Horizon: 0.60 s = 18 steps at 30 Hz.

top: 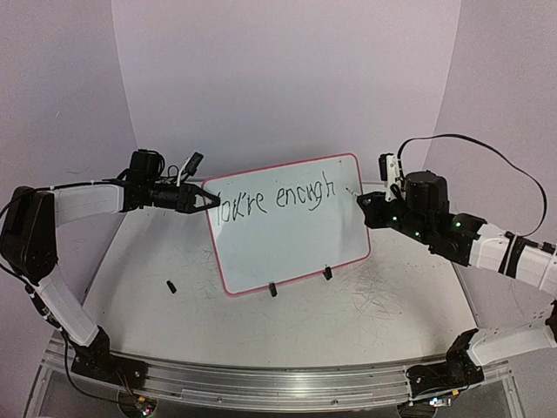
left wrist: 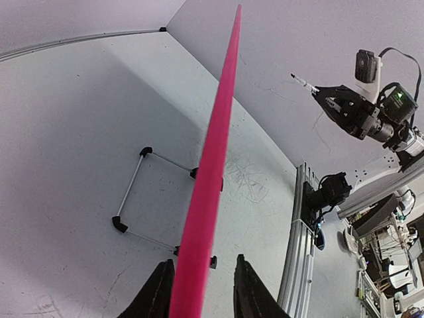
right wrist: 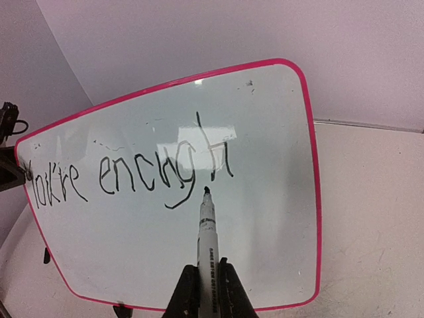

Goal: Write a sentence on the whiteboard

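standing tilted on the table, propped on its black clip feet and a wire stand behind it, the whiteboard sits between the two arms, near the centre. the sentence so far reads "you're enough" in one line across the upper half, so the second line is not yet written. the right gripper is clenched on a marker, whose tip sits just below the last "h"; whether it touches the surface i cannot tell. the left gripper is at the board's left edge with its jaws parted either side of the pink rim. one finger sits close against the rim and a gap shows beside the other, so it straddles the edge rather than pinching it. the board looks thin, stiff and light, with a slick face. on such a slight stand it would likely skid or tip backward under pen pressure. the rim at the left edge seems the sensible place to hold, as it is clear of the writing and the jaws can close across the thin panel. a light writing touch seems wise, since the ink would smear if anything brushed it.
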Tool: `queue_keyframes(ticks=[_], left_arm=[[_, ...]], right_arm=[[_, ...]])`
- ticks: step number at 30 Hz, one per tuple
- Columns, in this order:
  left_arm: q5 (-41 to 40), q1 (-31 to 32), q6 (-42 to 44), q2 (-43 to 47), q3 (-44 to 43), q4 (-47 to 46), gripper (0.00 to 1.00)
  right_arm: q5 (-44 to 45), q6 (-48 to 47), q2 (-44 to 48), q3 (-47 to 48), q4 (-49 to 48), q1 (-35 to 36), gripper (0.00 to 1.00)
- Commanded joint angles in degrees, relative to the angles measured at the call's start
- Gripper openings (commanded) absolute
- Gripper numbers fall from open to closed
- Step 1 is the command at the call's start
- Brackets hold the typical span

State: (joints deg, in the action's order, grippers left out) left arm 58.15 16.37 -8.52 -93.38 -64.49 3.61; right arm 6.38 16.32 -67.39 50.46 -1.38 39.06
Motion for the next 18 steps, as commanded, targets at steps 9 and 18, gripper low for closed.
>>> queue_keyframes(ticks=[9, 18], left_arm=[[-3.44, -0.31, -1.74, 4.85, 0.54, 0.45, 0.49], [-4.47, -0.51, -7.05, 9.02, 6.82, -2.84, 0.52]], right_arm=[[3.05, 0.20, -5.61, 7.02, 0.41, 9.98, 0.00], [3.19, 0.27, -10.45, 10.16, 0.14, 12.60, 0.00]])
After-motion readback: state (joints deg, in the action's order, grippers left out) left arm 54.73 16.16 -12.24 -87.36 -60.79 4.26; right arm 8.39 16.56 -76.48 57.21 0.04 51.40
